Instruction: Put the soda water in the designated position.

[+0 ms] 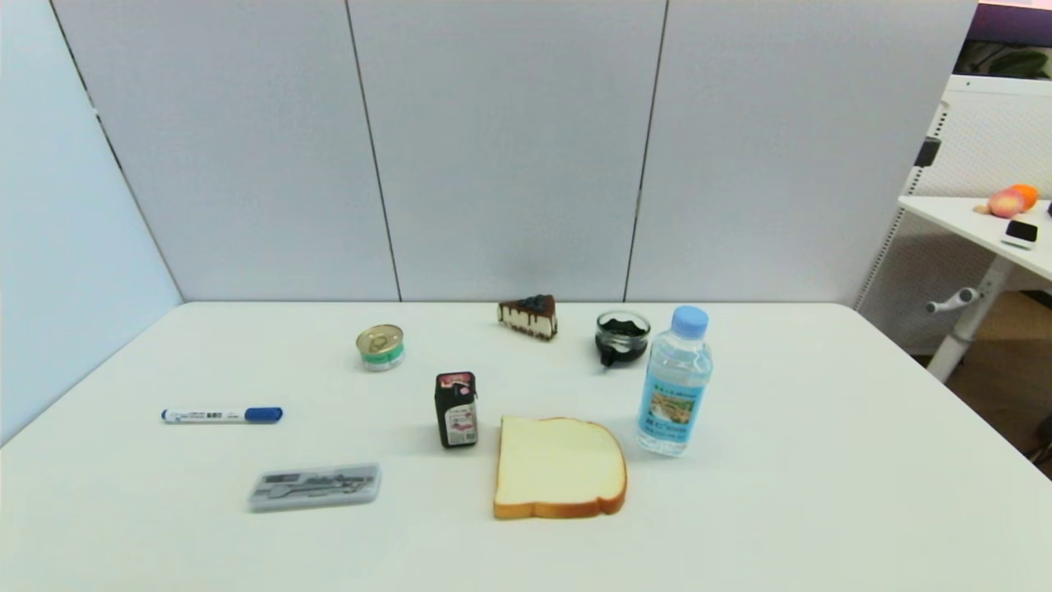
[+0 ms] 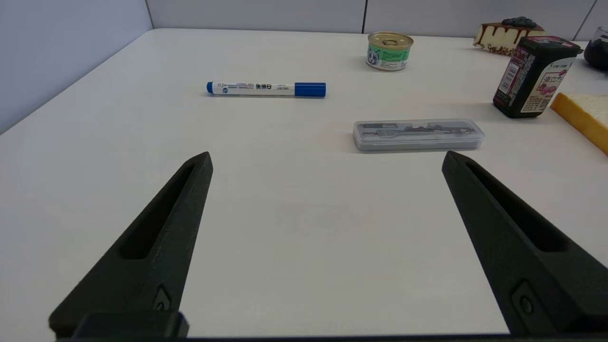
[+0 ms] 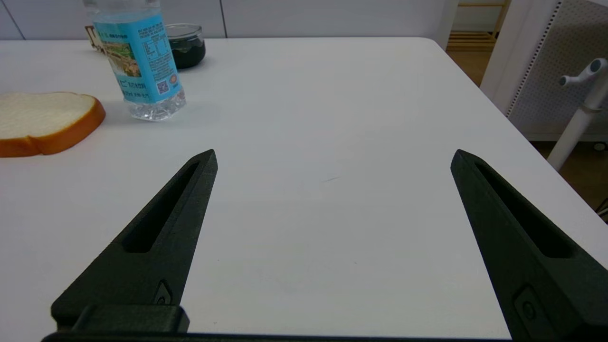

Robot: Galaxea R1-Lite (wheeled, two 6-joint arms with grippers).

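Observation:
The soda water (image 1: 675,382) is a clear bottle with a light blue cap and label, standing upright right of centre on the white table (image 1: 822,460). The right wrist view shows its lower part (image 3: 142,61) some way ahead of my right gripper (image 3: 332,159), which is open and holds nothing. My left gripper (image 2: 327,160) is open too, low over the table's near left part. Neither arm shows in the head view.
A bread slice (image 1: 559,466) lies just left of the bottle, a small black carton (image 1: 456,409) left of it. Behind stand a dark glass jar (image 1: 622,335), a cake wedge (image 1: 528,316) and a tin (image 1: 380,346). A marker (image 1: 222,415) and a grey case (image 1: 315,486) lie left.

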